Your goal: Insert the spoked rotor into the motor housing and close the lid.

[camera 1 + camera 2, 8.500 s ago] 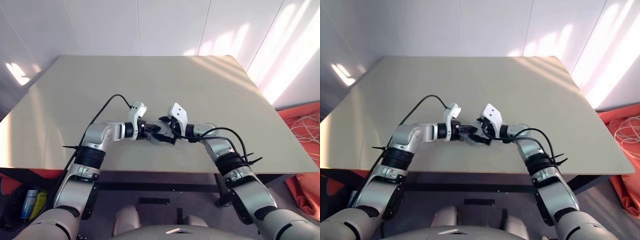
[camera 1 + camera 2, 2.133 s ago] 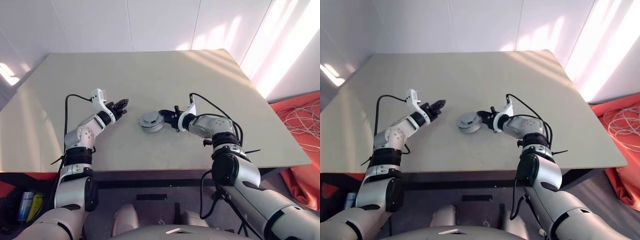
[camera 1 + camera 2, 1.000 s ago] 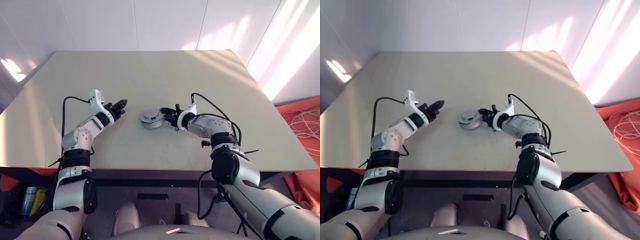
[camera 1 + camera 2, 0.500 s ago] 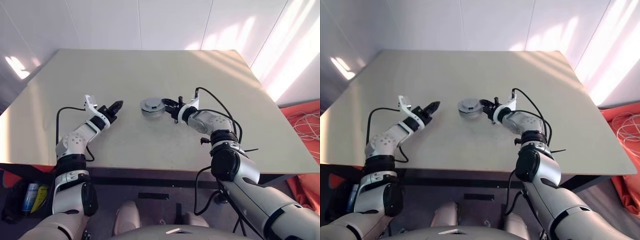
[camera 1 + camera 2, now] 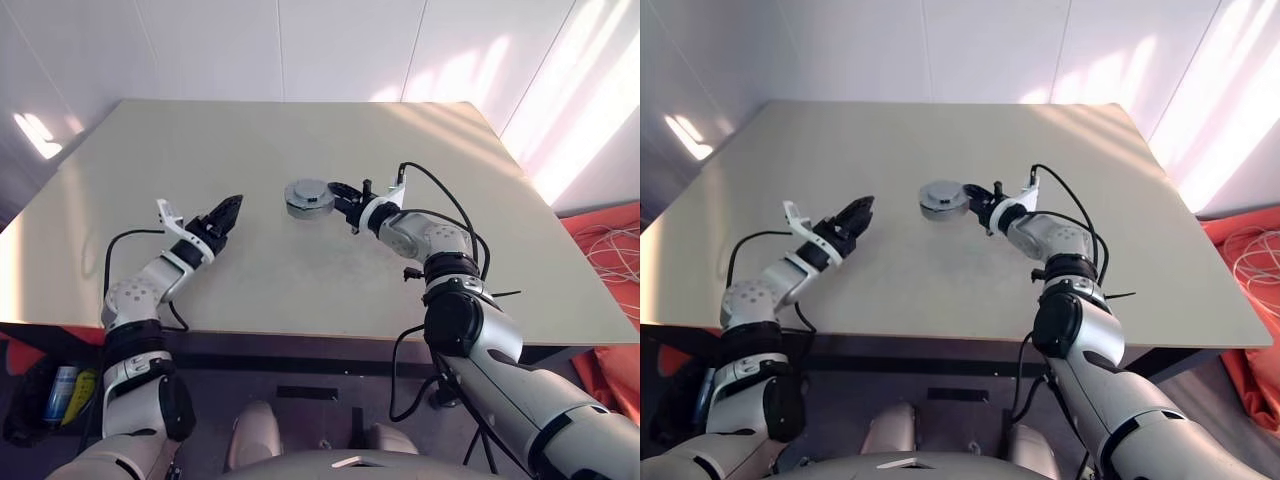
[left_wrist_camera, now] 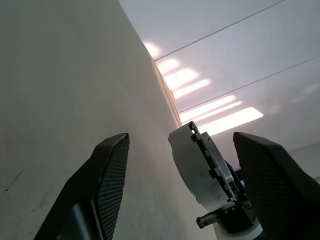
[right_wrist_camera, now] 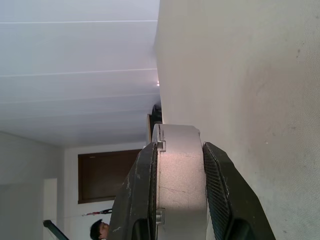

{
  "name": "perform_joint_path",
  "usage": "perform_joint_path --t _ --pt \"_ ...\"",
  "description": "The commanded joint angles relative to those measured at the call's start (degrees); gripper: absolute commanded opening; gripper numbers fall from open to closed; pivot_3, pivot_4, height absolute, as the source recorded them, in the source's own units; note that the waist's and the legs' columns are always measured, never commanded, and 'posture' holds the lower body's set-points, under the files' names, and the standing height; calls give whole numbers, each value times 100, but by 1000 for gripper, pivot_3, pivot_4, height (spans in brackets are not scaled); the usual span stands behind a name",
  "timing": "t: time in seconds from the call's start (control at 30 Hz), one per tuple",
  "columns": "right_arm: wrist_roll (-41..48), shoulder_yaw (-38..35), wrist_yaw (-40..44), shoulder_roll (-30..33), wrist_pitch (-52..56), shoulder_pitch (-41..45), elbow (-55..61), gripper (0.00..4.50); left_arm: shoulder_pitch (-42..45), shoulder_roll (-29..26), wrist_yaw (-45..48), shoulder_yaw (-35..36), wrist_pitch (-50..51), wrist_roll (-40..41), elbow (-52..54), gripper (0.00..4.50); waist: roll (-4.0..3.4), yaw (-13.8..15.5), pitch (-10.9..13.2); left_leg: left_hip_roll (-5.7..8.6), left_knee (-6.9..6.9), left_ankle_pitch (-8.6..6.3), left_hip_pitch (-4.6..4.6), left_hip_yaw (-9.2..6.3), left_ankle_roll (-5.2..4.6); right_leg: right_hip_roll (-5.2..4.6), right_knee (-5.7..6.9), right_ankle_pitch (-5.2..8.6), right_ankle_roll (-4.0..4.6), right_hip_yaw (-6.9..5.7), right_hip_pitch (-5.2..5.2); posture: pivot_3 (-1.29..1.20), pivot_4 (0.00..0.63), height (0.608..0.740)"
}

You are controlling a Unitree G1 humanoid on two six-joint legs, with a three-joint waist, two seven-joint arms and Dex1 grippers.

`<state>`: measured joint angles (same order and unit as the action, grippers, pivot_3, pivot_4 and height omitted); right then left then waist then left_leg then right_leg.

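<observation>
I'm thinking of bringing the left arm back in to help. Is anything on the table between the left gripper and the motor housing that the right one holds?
Nothing visible. The left gripper, jaws open, looks across bare table straight at the motor housing, which the right gripper clamps by its sides above the tabletop.

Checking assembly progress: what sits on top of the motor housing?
The lid caps the motor housing, held by the right pincer. Anything inside is covered.

Silver arms w/ blk cables, blk claws
</observation>
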<state>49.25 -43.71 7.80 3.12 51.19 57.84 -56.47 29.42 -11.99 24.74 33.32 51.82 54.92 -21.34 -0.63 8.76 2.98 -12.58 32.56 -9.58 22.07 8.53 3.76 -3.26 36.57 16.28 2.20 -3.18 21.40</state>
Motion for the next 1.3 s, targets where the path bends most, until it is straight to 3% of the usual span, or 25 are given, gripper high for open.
perform_joint_path --t 0.03,0.23,0.37,1.3 --pt "308 -32 215 33 65 297 235 1173 158 7 -276 168 181 301 -111 4484 0 -1 0 0 1 0 0 0 0 0 1 0 0 0 0 0 0 740" --pt "441 -8 197 -40 387 324 396 1173 390 133 -565 647 1248 1476 -475 4484 1 3 3 0 7 0 3 0 0 0 5 0 0 1 2 0 0 740" --pt "480 5 170 -93 484 307 495 1173 490 193 -666 692 1556 1763 -751 4484 1 7 4 -1 9 0 1 0 0 0 9 0 0 2 2 0 0 740" --pt "611 312 209 -236 934 38 1190 1173 954 261 152 231 1861 1522 -1752 4484 2 18 5 0 8 0 1 -3 0 -1 8 0 -1 2 0 0 0 740"
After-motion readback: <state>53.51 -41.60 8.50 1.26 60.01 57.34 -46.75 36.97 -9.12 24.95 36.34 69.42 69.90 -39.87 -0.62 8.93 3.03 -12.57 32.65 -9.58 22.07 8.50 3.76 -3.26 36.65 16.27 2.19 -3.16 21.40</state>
